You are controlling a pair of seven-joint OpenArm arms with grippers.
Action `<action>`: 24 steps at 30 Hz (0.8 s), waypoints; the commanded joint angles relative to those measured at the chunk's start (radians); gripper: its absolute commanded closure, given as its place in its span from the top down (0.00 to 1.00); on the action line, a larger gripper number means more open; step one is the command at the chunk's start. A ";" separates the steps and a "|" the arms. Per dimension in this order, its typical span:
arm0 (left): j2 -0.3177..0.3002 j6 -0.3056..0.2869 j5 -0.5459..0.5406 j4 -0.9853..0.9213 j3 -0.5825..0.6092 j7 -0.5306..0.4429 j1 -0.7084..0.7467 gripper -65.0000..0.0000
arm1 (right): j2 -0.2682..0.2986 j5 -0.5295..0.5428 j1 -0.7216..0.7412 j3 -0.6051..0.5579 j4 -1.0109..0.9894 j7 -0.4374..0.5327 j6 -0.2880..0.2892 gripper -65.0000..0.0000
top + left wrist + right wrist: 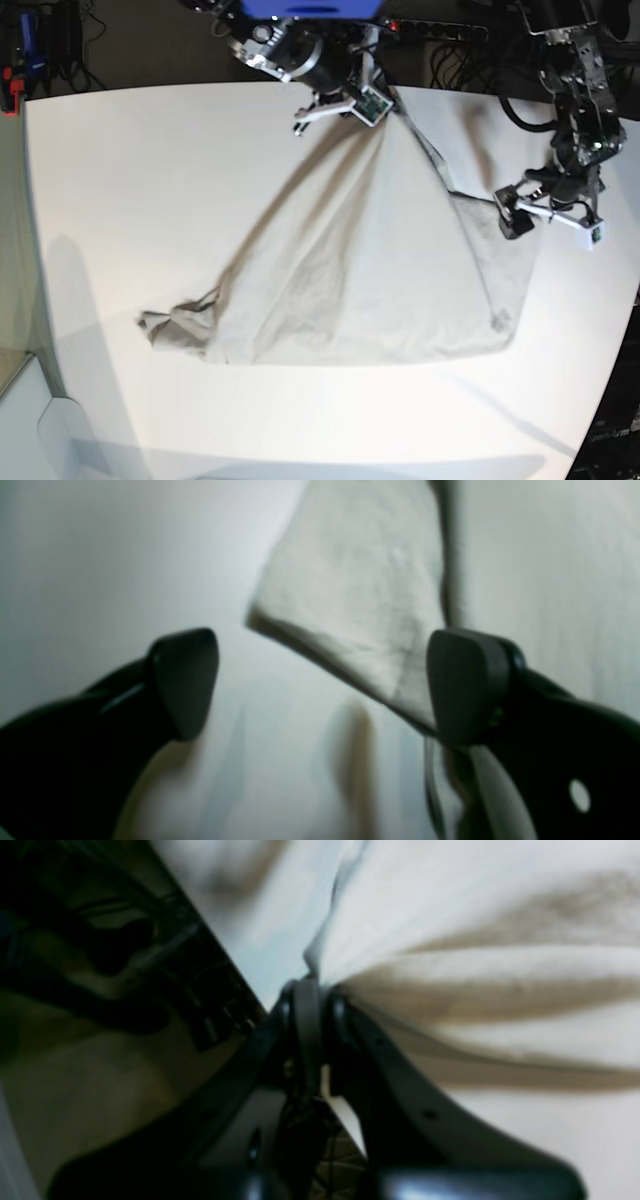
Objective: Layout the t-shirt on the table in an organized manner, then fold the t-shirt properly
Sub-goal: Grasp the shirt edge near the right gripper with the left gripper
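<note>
The shirt [370, 270] is spread over the middle and right of the white desk [130, 180], drawn up into a peak at the far edge. From that peak the cloth fans out toward the near side, where a fairly straight hem is laid along the desk; at the near left a crumpled bunch is seen.

The peak is gripped by the right fingers [312, 990], which are clenched on the shirt [475, 965]. In the right wrist view, deep folds are seen radiating from the pinch point, with a strip of desk [270, 940] beside them. In the base view the same fingers [372, 102] are found at the far middle, the cloth pulled taut below them.

The left fingers [320, 685] are held wide apart and nothing is grasped. In the left wrist view, a corner of the shirt [360, 590] is seen between and beyond the two pads, its edge running up to the right-hand pad [467, 685]; whether it is touched cannot be told. In the base view these fingers [510, 212] are placed at the shirt's right edge.
</note>
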 commanded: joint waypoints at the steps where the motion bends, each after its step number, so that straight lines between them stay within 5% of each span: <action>1: -0.003 -0.002 -0.008 0.039 0.019 -0.013 -0.004 1.00 | -0.004 0.005 -0.007 -0.025 0.018 0.001 0.015 0.00; 8: 0.027 -0.002 -0.008 0.109 0.121 0.013 0.033 1.00 | -0.004 0.005 -0.003 -0.050 0.019 -0.054 0.015 0.00; 24: 0.090 -0.002 -0.008 0.048 0.126 0.038 0.025 1.00 | -0.003 0.005 0.016 -0.042 0.019 -0.060 0.015 0.00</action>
